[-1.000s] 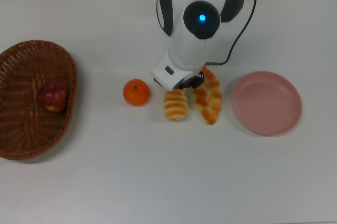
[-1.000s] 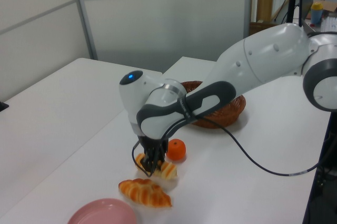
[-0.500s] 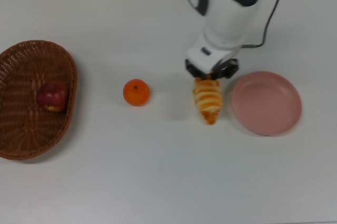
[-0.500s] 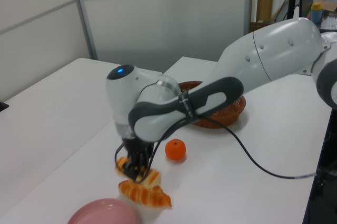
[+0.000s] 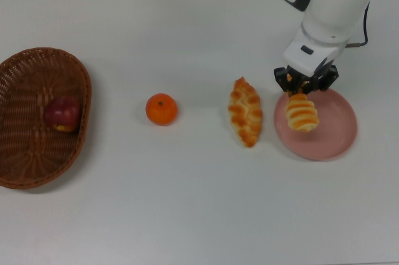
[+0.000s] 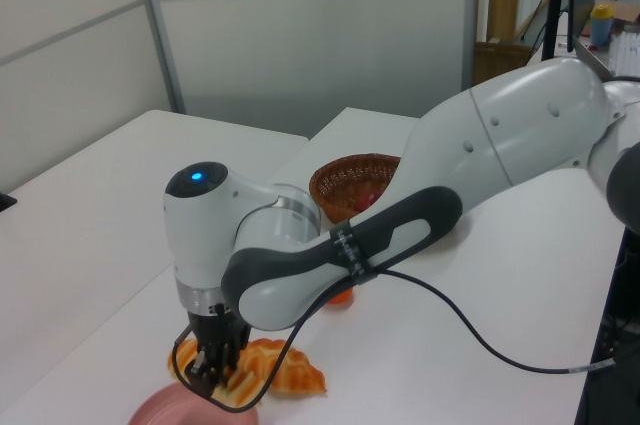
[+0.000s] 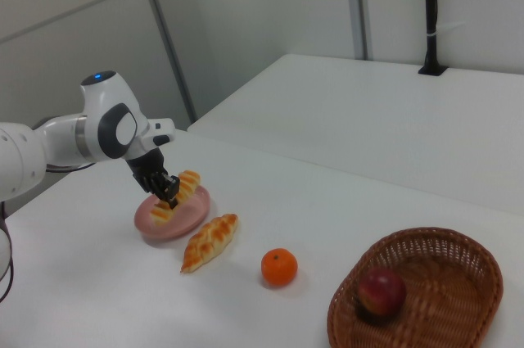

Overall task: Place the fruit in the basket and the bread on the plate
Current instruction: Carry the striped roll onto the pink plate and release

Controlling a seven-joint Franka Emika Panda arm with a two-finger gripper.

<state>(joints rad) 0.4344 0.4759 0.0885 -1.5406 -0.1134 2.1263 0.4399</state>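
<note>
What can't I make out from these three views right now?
- Whether the ridged loaf touches the pink plate: no view shows a gap under it.
- Plate in the left view: cut by the bottom edge, covered by the hand.
- Tangerine in the left view: almost wholly behind the arm.
- Apple in the left view: mostly behind the basket wall and the arm.

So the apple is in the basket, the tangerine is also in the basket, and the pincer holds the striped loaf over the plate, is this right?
Not quite. The tangerine lies on the table, apart from the basket, as the top view shows. The rest stands: the apple is in the basket, and the pincer holds the striped loaf over the plate.
</note>
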